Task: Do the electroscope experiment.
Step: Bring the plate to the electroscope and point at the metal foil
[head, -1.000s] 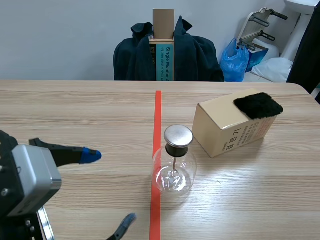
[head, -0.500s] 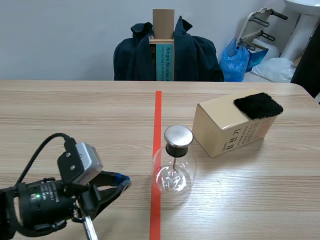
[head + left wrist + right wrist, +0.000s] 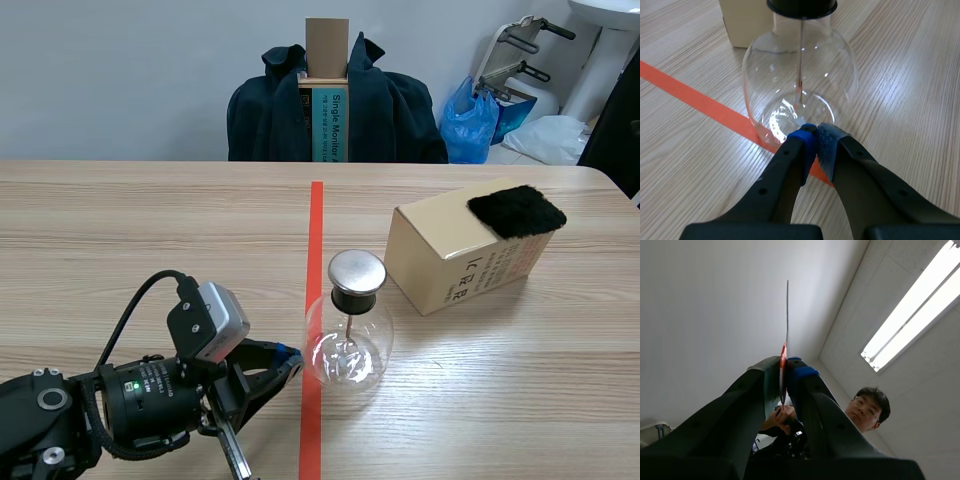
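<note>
Electroscope: the glass flask point(image 3: 348, 330) stands upright on the table point(image 3: 150, 230), its base over the orange-red tape line point(image 3: 316, 230). Its metal cap point(image 3: 357, 270) is on top and the rod hangs inside. It hasn't budged over the last second.

Change: my left arm has moved. A second ago it was raised close to the camera with its fingers spread. Now it lies low along the table and the left gripper point(image 3: 285, 358) has slid in toward the flask's base.

What it means: I read this as steadying or nudging the flask ahead of the charging step. Nothing has touched the cap yet, so the experiment proper looks barely begun.

Left arm pose: stretched nearly flat from the left, wrist low, tips aimed at the foot of the flask.

Left fingers: pads pressed together with nothing between them. In the left wrist view the tips point(image 3: 815, 135) sit right at the glass, and I can't tell if they touch it.

Right arm pose: out of the scene view, and its camera looks up at the ceiling.

Right fingers: the right gripper point(image 3: 785, 362) is clamped on a thin sheet point(image 3: 787, 315) standing edge-on.

Further out: the cardboard box point(image 3: 450, 265) sits just beside the flask, with a black fur pad point(image 3: 517, 210) on top of it.
</note>
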